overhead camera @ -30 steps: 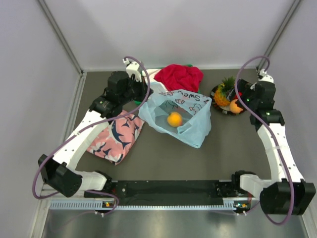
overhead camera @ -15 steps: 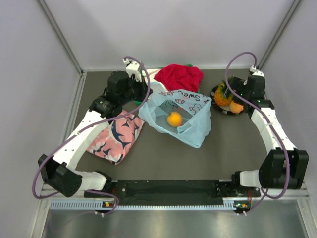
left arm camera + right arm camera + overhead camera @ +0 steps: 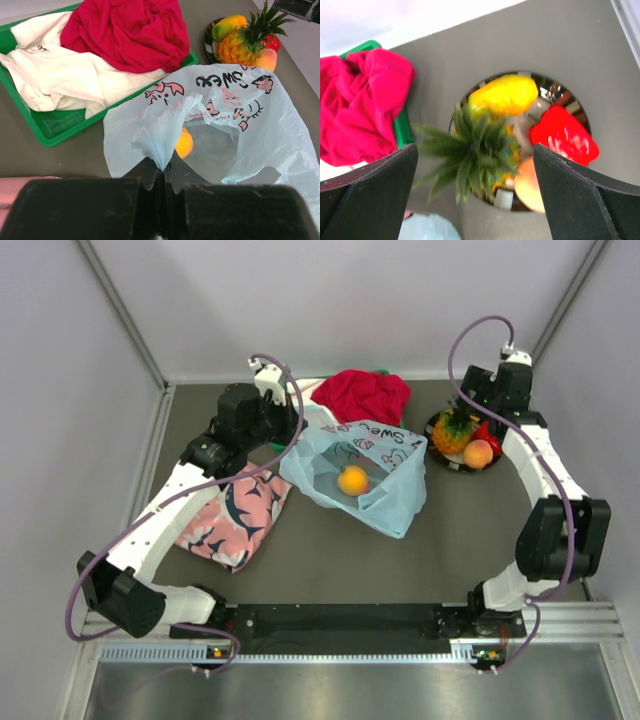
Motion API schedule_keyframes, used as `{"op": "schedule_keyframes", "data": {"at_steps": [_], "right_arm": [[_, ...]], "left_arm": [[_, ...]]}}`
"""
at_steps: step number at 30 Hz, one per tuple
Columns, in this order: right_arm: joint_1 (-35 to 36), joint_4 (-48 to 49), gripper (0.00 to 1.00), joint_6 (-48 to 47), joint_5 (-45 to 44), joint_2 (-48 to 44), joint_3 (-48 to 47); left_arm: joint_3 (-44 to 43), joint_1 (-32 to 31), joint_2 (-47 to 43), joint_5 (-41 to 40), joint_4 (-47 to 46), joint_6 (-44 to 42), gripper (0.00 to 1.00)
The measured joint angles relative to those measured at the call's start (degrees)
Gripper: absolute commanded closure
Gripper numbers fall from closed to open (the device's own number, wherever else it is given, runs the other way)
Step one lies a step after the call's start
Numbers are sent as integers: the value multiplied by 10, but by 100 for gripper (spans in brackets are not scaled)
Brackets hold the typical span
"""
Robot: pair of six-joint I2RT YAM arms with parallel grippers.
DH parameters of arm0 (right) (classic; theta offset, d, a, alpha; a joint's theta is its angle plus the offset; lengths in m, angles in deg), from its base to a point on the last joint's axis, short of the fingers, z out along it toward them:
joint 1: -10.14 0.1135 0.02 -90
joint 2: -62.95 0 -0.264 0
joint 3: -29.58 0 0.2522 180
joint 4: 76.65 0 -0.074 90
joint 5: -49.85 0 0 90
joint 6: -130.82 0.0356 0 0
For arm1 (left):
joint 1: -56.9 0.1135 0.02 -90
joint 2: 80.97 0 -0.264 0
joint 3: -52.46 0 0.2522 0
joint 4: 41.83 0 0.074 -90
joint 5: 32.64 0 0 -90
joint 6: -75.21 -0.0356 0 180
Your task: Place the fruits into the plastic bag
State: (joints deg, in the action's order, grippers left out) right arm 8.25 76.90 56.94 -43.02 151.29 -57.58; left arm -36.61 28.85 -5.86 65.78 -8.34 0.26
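Observation:
The light-blue plastic bag (image 3: 375, 480) lies open mid-table with one round orange fruit (image 3: 351, 480) inside. My left gripper (image 3: 292, 443) is shut on the bag's far-left rim (image 3: 162, 150) and holds it up. The pineapple (image 3: 452, 430), mango (image 3: 504, 95), peach (image 3: 479, 453) and red fruit (image 3: 562, 135) sit on a dark round plate (image 3: 485, 80) at the far right. My right gripper (image 3: 475, 150) is open and empty, hovering above the pineapple (image 3: 480, 145) with a finger on each side and touching nothing.
A green tray (image 3: 50, 130) with red and white clothes (image 3: 360, 395) stands behind the bag. A pink shark-print cloth (image 3: 235, 515) lies to the left under my left arm. Grey walls close in on the back and sides.
My right arm has swung back toward the far wall, and its gripper now hangs over the fruit plate. The left gripper and the bag have not moved.

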Motion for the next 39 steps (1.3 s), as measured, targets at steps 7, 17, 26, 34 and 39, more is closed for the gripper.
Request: {"op": "schedule_keyframes", "data": {"at_steps": [7,17,26,34,39], "right_arm": [[10,-7,5,-19,-3,62,-52],[24,-7,7,-31,-17,70,-51],[30,-8,22,-36,-26,81,-51],[35,-10,36,-36,-33,88,-51],[39,-10,49,-36,-33,89,-52]], "left_arm": [[0,0,0,-3,0,0,100],[0,0,3,-3,0,0,100],[0,0,4,-3,1,0,100],[0,0,4,-2,2,0,100],[0,0,4,-3,2,0,100]]}}
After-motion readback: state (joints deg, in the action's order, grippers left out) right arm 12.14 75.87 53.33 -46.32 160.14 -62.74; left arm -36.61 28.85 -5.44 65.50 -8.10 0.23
